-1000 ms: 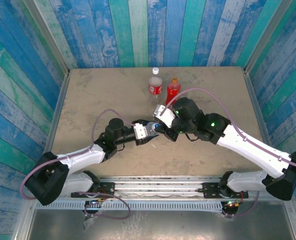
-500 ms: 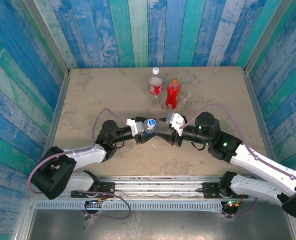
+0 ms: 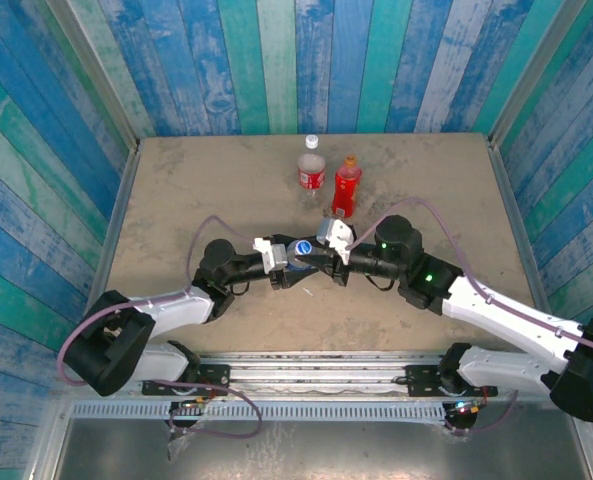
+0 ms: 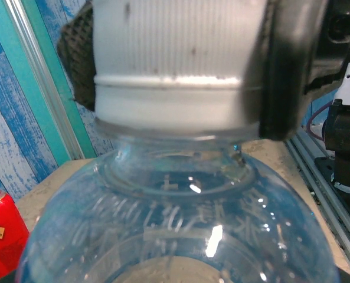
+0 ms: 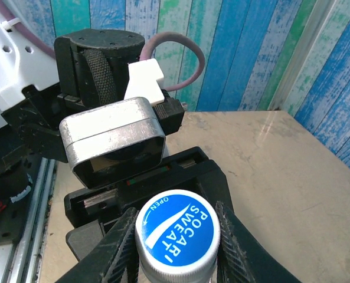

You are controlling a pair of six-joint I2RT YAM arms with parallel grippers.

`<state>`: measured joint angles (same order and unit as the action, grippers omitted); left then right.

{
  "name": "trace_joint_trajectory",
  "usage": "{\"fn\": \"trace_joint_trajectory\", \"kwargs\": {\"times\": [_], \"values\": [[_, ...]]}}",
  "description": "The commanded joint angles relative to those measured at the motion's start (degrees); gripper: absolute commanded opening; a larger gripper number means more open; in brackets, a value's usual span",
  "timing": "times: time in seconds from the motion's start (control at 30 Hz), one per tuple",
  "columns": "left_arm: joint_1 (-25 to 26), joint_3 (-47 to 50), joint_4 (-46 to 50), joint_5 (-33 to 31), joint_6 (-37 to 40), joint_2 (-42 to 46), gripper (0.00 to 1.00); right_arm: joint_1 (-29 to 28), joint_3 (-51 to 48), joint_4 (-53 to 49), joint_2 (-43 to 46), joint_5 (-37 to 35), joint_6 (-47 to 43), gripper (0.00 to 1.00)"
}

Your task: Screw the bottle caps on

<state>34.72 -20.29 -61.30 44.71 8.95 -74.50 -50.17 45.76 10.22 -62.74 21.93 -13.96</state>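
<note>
Swinging back left from its stand-off of half a second ago, the right end effector (image 3: 306, 250) now pinches the blue cap (image 5: 176, 234), with its fingers (image 5: 119, 250) pressed against the ribbed white skirt. That reads as a regrasp for another turn. The cap sits squarely on the neck, so tightening seems well along. Just below it, the left end effector (image 3: 279, 257) clasps the short clear bottle (image 4: 175, 236), near the middle of the tabletop (image 3: 196, 190). Farther off stand the red-label bottle (image 3: 311, 170) and the red bottle (image 3: 346, 190), both capped.
</note>
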Motion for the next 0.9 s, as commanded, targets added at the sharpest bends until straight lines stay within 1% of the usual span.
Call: {"fn": "trace_joint_trajectory", "kwargs": {"times": [0.0, 0.07, 0.1, 0.13, 0.17, 0.2, 0.3, 0.4, 0.53, 0.57, 0.63, 0.77, 0.87], "values": [[0.08, -0.98, -0.69, -1.91, -0.69, -1.23, 0.48, 0.07, 1.40, 0.15, 0.08, -0.07, -0.70, 0.23], [0.10, -0.31, -1.74, -3.98, -1.07, -1.21, 0.78, 0.04, 0.95, 0.22, 0.32, -2.24, -0.68, 0.23], [0.09, 0.23, -2.31, -5.07, -1.25, -1.05, 0.88, 0.07, 0.69, 0.27, 0.40, -3.68, -0.59, 0.23], [0.13, 0.82, -2.68, -6.24, -1.29, -0.72, 0.96, 0.34, 0.41, 0.46, 0.50, -5.36, -0.24, 0.23], [0.09, 1.18, -2.44, -7.43, -1.27, -0.21, 0.99, 0.57, -0.05, 0.97, 0.51, -6.97, 0.42, 0.23], [0.13, 1.61, -1.86, -8.54, -1.16, 0.35, 0.94, 0.99, -0.42, 1.52, 0.52, -8.48, 1.03, 0.23], [0.08, 4.00, -0.90, -13.23, -1.16, 2.25, 0.94, 2.67, -1.99, 4.06, 0.13, -13.67, 3.68, 0.24], [0.08, 7.17, 0.11, -19.66, -2.17, 5.38, 0.94, 4.57, -3.72, 7.74, -1.50, -18.61, 6.74, 0.23], [0.08, 10.29, 2.76, -29.40, -4.90, 7.46, 0.94, 7.35, -5.28, 13.41, -6.80, -23.16, 11.34, 0.20], [0.08, 11.01, 2.41, -30.87, -5.67, 7.64, 0.94, 7.85, -5.28, 14.49, -8.29, -23.58, 12.50, 0.20], [0.08, 12.30, 1.37, -32.82, -6.87, 8.10, 0.94, 8.69, -5.16, 17.35, -12.04, -23.52, 14.01, 0.19], [0.10, 13.39, 2.40, -33.65, -6.40, 8.73, 0.94, 9.46, -4.30, 22.34, -18.86, -22.66, 15.87, 0.19], [0.08, 13.97, 2.41, -33.42, -6.27, 9.19, 0.94, 10.15, -3.10, 24.14, -23.39, -22.16, 16.80, 0.19]]}}
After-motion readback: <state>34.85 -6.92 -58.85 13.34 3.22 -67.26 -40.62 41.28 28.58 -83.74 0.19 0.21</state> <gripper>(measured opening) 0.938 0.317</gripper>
